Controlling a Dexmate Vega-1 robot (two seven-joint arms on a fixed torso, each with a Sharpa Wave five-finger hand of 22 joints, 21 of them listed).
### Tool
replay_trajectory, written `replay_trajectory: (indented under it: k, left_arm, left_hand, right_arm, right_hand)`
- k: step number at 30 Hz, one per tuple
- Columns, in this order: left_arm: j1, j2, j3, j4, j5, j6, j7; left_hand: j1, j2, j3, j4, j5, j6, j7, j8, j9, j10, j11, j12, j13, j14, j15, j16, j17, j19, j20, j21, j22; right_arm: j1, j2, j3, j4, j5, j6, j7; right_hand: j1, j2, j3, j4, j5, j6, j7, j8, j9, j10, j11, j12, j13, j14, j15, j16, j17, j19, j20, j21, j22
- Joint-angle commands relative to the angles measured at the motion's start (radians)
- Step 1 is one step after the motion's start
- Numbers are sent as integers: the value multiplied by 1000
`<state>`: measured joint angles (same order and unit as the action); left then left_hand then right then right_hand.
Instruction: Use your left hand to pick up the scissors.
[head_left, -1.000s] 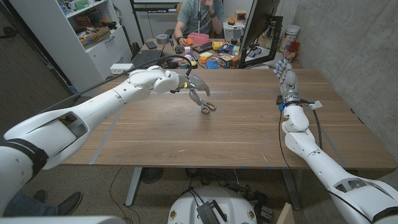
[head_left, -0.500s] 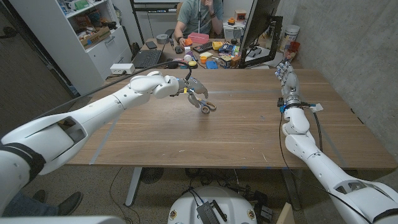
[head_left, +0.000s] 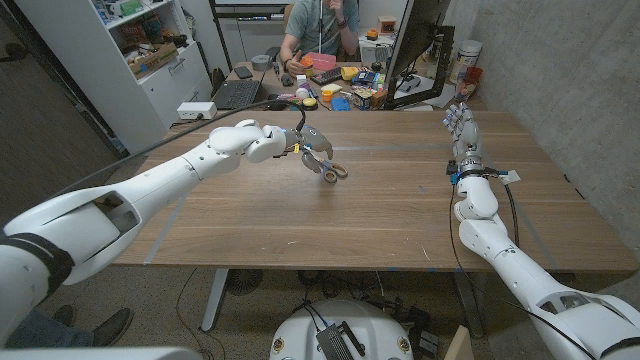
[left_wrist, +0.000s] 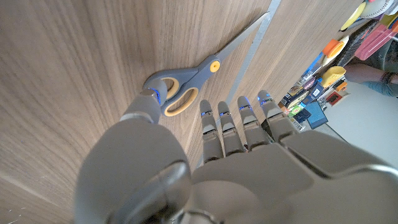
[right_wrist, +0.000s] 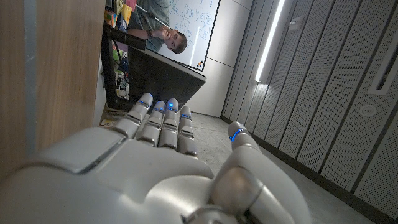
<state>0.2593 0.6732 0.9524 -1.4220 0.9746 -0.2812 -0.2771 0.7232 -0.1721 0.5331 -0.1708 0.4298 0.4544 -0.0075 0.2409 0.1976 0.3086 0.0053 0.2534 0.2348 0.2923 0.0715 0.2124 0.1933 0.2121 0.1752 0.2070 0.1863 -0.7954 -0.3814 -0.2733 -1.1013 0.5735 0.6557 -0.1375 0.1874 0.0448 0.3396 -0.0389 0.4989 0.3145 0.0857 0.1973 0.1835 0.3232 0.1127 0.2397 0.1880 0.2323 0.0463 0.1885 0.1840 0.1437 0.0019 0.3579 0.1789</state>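
Grey scissors (head_left: 327, 166) unmoved, left robot hand (head_left: 291, 138) crept nearer

In the head view the left hand (head_left: 300, 142) covers the blades of the scissors (head_left: 331, 171), so only the handles show beyond its fingers (head_left: 312, 148). In the left wrist view the blade tips run onto a grey strip on the counter (left_wrist: 74, 74). The clutter (head_left: 345, 88) behind the counter includes a keyboard and a monitor.

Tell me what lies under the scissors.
Wooden table, with a grey strip at the blade tips, lies under the scissors. The left hand reaches over them, its thumb at a handle ring; the handles' underside is hidden.
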Motion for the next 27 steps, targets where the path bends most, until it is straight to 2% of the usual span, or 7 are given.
replay_trajectory:
  k: [1, 13, 23, 24, 27]
  left_arm:
    - [-29, -39, 31, 74, -6, -10, 32]
    - [-55, -89, 65, 125, -41, -8, 35]
    - [-55, -91, 68, 118, -67, 9, 43]
    - [-54, -89, 68, 115, -67, 13, 42]
    - [-47, -84, 62, 108, -80, 28, 34]
  left_hand:
    - [10, 3, -3, 1, 2, 12, -3, 10, 2, 8, -2, 7, 2, 11, 0, 7, 3, 3, -7, 5, 3]
    - [12, 5, -6, 4, 0, 14, -5, 8, 2, 7, -1, 5, 1, 10, 2, 5, 4, 0, -12, 4, 3]
    - [15, 6, -8, 5, 0, 20, -5, 7, 1, 7, 0, 3, 0, 12, 0, 5, 4, 0, -13, 5, 4]
    - [23, 8, -7, 4, 0, 57, -3, 19, 2, 12, -4, 3, 0, 14, -2, 4, 4, -1, -13, 5, 4]
    - [32, 9, -6, 2, 0, 86, 0, 28, 2, 19, -6, 5, -1, 20, -5, 5, 4, 3, -13, 6, 4]
  right_arm:
    - [3, 2, 3, 25, 9, 11, 13]
    - [42, 21, 6, 102, 35, 46, 62]
    - [51, 21, 8, 116, 44, 50, 71]
    - [51, 20, 8, 116, 43, 48, 70]
    - [48, 18, 8, 111, 43, 41, 64]
  right_hand:
    - [-4, -6, -3, -3, 7, 4, -9, 0, 3, 9, -2, -1, 4, 7, -1, 3, 2, 7, 4, -5, 3]
    - [-6, -9, -6, -4, 9, 4, -12, 0, 3, 10, -2, -2, 4, 9, -2, 3, 2, 8, 7, -8, 3]
    - [-7, -11, -8, -5, 9, 4, -13, 0, 3, 10, -2, -3, 4, 9, -2, 3, 2, 8, 10, -11, 3]
    - [-8, -11, -9, -5, 10, 3, -13, 0, 3, 10, -1, -3, 4, 9, -3, 3, 2, 8, 10, -11, 3]
    - [-8, -12, -9, -5, 10, 3, -13, 0, 3, 8, -2, -4, 4, 9, -3, 3, 2, 8, 11, -12, 3]
